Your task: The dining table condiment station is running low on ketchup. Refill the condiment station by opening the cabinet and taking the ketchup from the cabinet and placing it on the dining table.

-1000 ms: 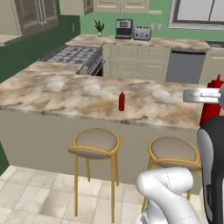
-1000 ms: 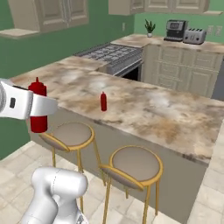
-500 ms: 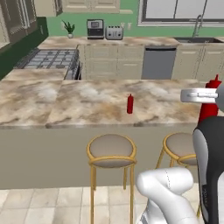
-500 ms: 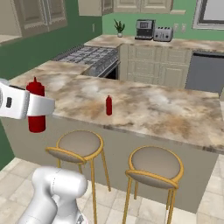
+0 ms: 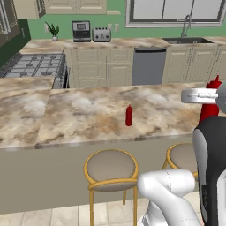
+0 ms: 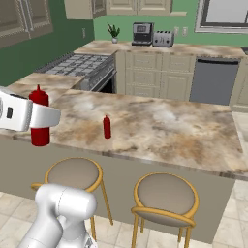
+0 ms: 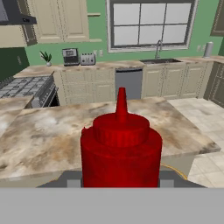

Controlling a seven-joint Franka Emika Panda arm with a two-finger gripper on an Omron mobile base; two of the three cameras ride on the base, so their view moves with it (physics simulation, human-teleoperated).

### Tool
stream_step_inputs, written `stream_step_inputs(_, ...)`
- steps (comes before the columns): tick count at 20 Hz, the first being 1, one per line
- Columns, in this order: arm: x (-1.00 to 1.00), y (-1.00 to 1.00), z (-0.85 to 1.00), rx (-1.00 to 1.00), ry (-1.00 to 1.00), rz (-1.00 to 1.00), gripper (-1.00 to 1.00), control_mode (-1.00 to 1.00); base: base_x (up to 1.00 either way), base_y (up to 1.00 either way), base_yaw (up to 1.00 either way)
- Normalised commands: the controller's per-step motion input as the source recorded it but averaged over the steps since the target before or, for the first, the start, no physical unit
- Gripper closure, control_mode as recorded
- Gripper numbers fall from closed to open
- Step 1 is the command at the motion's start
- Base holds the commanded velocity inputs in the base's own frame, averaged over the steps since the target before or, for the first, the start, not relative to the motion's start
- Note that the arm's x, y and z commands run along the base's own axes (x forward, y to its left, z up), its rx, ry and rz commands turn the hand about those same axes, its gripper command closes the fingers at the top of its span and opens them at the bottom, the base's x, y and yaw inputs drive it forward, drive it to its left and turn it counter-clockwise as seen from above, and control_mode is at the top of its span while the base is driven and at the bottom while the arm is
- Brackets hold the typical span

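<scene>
1. kitchen, mid-carry: my gripper (image 6: 41, 116) is clamped part-way closed around the ketchup (image 7: 121, 148), a red squeeze bottle held upright with its nozzle up, jaws pressing its sides.
2. in the hand view the bottle sits right in front of the camera; beyond it lies the marbled top of the dining table (image 7: 52, 140), the desk i am heading for.
3. in the right base view the held bottle (image 6: 39, 116) hangs at the near edge of the desk (image 6: 160, 126), over the stools' side. i cannot tell whether its base is above the stone or just short of it.
4. a second red bottle (image 5: 129, 115) already stands on the desk, well apart from the one i carry; two round stools (image 5: 111, 168) stand below the near edge.
5. my read: the cabinet work and the pick-up are done, and the step in hand is delivery to the desk.
6. the next move calls for carrying the bottle forward over bare stone, clear of the other bottle, lowering it until its base rests flat, then opening the jaws and lifting straight away.
7. the risk i see: releasing too near the edge, or while tilted, could tip the slim bottle.
</scene>
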Motion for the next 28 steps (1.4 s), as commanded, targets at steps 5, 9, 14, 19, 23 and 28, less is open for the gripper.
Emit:
stream_step_inputs(5,0.0,0.0,0.0,0.0,0.0,0.0,1.0,1.0,0.64,-0.45,0.0)
stream_step_inputs(9,0.0,0.0,0.0,0.0,0.0,0.0,1.0,1.0,0.55,-0.35,0.01)
stream_step_inputs(14,0.0,0.0,0.0,0.0,0.0,0.0,1.0,-1.0,0.17,-0.09,0.02)
stream_step_inputs(19,0.01,0.0,0.0,0.0,0.0,0.0,1.0,-1.0,0.0,0.0,0.0)
stream_step_inputs(23,0.09,0.0,-0.03,0.0,0.0,0.0,1.0,-1.0,0.0,0.0,0.0)
stream_step_inputs(28,0.09,0.0,-0.09,0.0,-0.04,0.0,1.0,-1.0,0.0,0.0,0.0)
